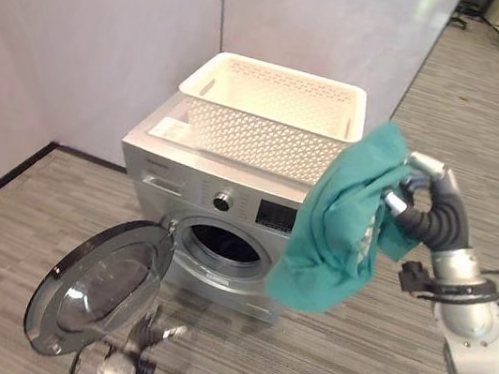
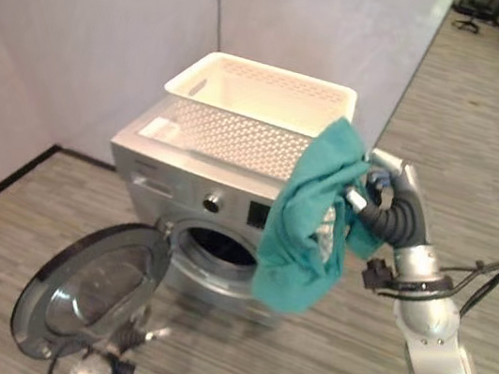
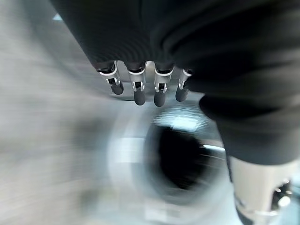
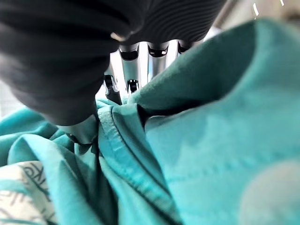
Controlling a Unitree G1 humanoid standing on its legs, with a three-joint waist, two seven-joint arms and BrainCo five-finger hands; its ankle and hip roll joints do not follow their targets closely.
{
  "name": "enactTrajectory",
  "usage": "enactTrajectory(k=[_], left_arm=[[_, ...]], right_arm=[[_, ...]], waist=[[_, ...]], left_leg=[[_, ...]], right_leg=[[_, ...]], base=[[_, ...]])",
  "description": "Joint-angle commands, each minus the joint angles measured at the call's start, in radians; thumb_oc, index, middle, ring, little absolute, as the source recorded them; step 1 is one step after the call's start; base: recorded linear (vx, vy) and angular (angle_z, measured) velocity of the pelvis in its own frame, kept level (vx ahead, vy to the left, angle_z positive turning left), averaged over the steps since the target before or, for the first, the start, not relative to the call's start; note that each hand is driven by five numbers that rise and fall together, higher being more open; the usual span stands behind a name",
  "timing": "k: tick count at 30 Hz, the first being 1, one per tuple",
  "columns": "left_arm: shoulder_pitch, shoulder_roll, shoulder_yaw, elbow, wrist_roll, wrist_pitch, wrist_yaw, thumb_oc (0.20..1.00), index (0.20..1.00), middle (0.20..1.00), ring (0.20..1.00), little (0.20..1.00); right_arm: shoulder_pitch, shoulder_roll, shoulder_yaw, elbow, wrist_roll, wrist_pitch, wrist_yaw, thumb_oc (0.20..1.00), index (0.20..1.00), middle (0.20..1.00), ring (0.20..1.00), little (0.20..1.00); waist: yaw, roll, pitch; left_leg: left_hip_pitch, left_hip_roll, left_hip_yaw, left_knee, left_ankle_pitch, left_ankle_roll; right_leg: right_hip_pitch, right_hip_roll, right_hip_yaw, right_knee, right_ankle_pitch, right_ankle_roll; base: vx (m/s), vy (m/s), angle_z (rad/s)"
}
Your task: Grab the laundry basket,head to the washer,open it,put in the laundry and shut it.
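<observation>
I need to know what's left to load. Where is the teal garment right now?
The teal garment hangs from the right hand, held up right of the washer's open drum and just below the basket on top.

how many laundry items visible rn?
1: a teal garment, hanging from the right hand in front of the washer, beside its open door. The basket on top may hide more below its rim.

The basket [image 1: 275, 115] sits on the washer [image 1: 213, 205]; the door [image 1: 99, 287] hangs open front-left, a shirt [image 1: 338, 225] right.
</observation>
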Motion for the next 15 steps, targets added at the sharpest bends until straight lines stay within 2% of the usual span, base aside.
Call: enactTrajectory(k=[1,4,5,6,9,10,15], left_arm=[[-0.089,0.113,0.045,-0.141,-0.003,-0.087,-0.046,1.000,1.000,1.000,1.000,1.000],[-0.116,0.124,0.037,-0.218,-0.057,-0.081,-0.075,1.000,1.000,1.000,1.000,1.000],[-0.143,0.124,0.012,-0.291,-0.162,-0.056,-0.129,1.000,1.000,1.000,1.000,1.000],[-0.143,0.125,0.013,-0.294,-0.164,-0.054,-0.130,1.000,1.000,1.000,1.000,1.000],[-0.191,0.127,-0.038,-0.349,-0.325,-0.014,-0.176,1.000,1.000,1.000,1.000,1.000],[-0.228,0.130,-0.083,-0.358,-0.388,0.013,-0.192,1.000,1.000,1.000,1.000,1.000],[-0.326,0.110,-0.180,-0.323,-0.424,0.059,-0.185,1.000,1.000,1.000,1.000,1.000]], right_arm=[[-0.060,0.035,-0.015,-0.093,0.098,-0.058,0.060,0.200,0.200,0.200,0.200,0.200],[-0.063,0.029,0.007,-0.098,0.111,-0.047,0.079,0.200,0.200,0.200,0.200,0.200],[-0.070,0.020,0.024,-0.108,0.131,-0.033,0.099,0.200,0.200,0.200,0.200,0.200],[-0.071,0.020,0.023,-0.109,0.132,-0.033,0.099,0.200,0.200,0.200,0.200,0.200],[-0.096,0.008,0.057,-0.113,0.151,-0.017,0.110,0.200,0.200,0.200,0.200,0.200],[-0.115,0.004,0.078,-0.114,0.163,-0.008,0.110,0.200,0.200,0.200,0.200,0.200],[-0.162,0.008,0.117,-0.103,0.168,0.018,0.095,0.200,0.200,0.200,0.200,0.200]], waist=[[0.009,-0.070,-0.023],[0.008,-0.070,-0.024],[0.005,-0.067,-0.024],[0.005,-0.066,-0.024],[-0.002,-0.060,-0.027],[-0.008,-0.055,-0.027],[-0.021,-0.044,-0.022]], left_leg=[[-0.063,-0.122,0.017,0.009,-0.032,0.071],[-0.068,-0.121,0.011,0.007,-0.021,0.067],[-0.063,-0.121,0.005,0.006,-0.022,0.065],[-0.066,-0.120,0.005,0.005,-0.018,0.065],[-0.068,-0.119,0.000,0.007,-0.012,0.062],[-0.064,-0.118,-0.003,0.006,-0.011,0.062],[-0.051,-0.116,-0.005,-0.002,-0.007,0.062]], right_leg=[[0.118,-0.061,0.012,-0.073,-0.040,0.080],[0.119,-0.056,0.004,-0.076,-0.037,0.073],[0.127,-0.055,-0.004,-0.075,-0.043,0.070],[0.125,-0.055,-0.004,-0.076,-0.039,0.069],[0.124,-0.051,-0.014,-0.074,-0.041,0.061],[0.125,-0.048,-0.014,-0.072,-0.042,0.057],[0.125,-0.044,-0.014,-0.064,-0.046,0.053]], base=[[-0.01,-0.052,0.11],[0.01,-0.040,0.09],[0.01,-0.031,0.09],[0.02,-0.026,0.10],[0.02,-0.025,0.17],[0.04,-0.027,0.28],[0.02,-0.012,0.10]])
